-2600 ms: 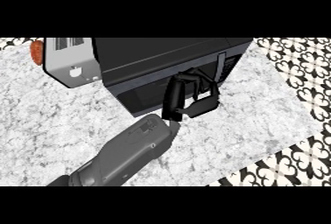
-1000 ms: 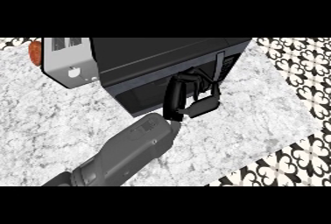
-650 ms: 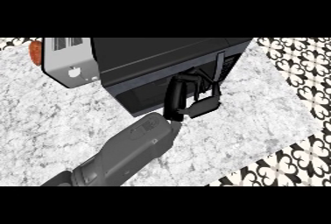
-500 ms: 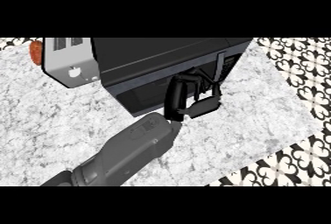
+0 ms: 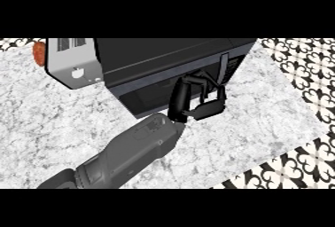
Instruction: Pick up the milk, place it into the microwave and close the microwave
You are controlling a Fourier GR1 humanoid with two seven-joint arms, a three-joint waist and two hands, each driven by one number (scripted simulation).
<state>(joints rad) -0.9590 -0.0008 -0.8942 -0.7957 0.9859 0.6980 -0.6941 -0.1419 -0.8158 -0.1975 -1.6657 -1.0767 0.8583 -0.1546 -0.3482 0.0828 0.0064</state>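
The black microwave (image 5: 163, 57) stands at the back of the counter, its dark front face turned toward me and its door looking shut. A vertical handle (image 5: 224, 66) runs down the right side of that front. My left hand (image 5: 196, 104) is raised against the front, just below and left of the handle. Its thumb is stretched out and its fingers are curled, with nothing visible in them. Its grey forearm comes in from the lower left. No milk shows anywhere. My right hand is out of view.
A light grey appliance (image 5: 72, 66) stands against the microwave's left side, with an orange object (image 5: 39, 52) behind it. The speckled white counter (image 5: 262, 133) ends at the right and lower right, where patterned floor tiles (image 5: 307, 80) show.
Almost nothing: the left hand has stayed at the microwave's front, with only a slight shift of its fingers and forearm.
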